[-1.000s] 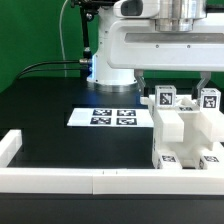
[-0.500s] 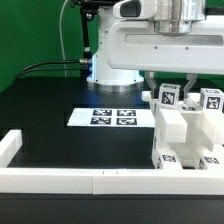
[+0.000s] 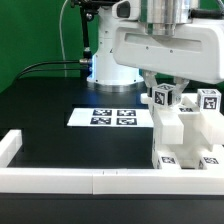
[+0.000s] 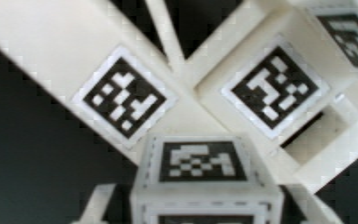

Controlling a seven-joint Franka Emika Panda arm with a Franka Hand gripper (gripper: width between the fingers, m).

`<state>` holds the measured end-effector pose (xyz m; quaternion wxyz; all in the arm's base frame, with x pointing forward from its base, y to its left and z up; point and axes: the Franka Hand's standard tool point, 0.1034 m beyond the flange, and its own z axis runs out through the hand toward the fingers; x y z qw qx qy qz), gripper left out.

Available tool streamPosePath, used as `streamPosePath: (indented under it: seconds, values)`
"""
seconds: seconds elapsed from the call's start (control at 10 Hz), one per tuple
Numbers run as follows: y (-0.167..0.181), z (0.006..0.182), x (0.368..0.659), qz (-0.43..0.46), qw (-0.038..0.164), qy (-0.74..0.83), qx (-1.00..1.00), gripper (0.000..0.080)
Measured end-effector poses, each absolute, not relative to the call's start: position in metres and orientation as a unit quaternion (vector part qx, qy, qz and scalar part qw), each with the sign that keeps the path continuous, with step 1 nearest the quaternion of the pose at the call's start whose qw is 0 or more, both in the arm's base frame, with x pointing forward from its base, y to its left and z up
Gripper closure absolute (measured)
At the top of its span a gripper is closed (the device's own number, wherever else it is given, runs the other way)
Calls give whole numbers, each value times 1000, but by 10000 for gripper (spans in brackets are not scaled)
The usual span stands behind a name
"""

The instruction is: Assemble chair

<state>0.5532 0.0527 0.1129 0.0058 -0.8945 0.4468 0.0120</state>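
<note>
chair: the white blocky chair (image 3: pixel 186 135) sits at the exterior view's right side of the black tabletop (image 3: pixel 50 95), pushed up against the white border rail (image 3: pixel 80 178) that runs along the near edge. Only partly put together, looks like flat panels stacked with pegs poking up.

tagged pegs: two square-topped bits stick up from the chair, one peg (image 3: pixel 164 97) right under the arm and a second peg (image 3: pixel 208 99) just beside it toward the exterior view's right. Each has a black-and-white tag.

claw: the claw (image 3: pixel 165 88) is down on that first peg, fingers (image 3: pixel 148 82) narrowed in on either side of it. Pretty sure it's clamped on the peg, but the arm's white body hides a lot.

wrist view: super close up, a bit blurry. Crossing white chair panels with two diamond-turned tags, plus a tagged peg top (image 4: pixel 197 160) at the bottom centre.

marker board: flat white marker board (image 3: pixel 112 117) with four tags lies on the tabletop just beside the chair, toward the exterior view's left.

background: robot base (image 3: pixel 112 65) and black cables (image 3: pixel 45 66) behind, green backdrop.
</note>
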Motion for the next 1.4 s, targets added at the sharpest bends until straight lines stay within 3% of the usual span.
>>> streamPosePath:
  seconds: [0.4, 0.5, 0.6, 0.7, 0.8, 0.9, 1.4]
  values:
    - [53, 112, 554, 19, 16, 591, -806, 530]
    - [53, 112, 554, 18, 17, 572, -820, 459]
    - [54, 112, 553, 19, 18, 573, -819, 320]
    - [54, 112, 554, 18, 18, 538, -843, 320]
    - [53, 113, 554, 15, 18, 466, -885, 180]
    - [54, 116, 559, 9, 20, 319, -948, 159]
    - [58, 119, 557, -13, 24, 70, -997, 150]
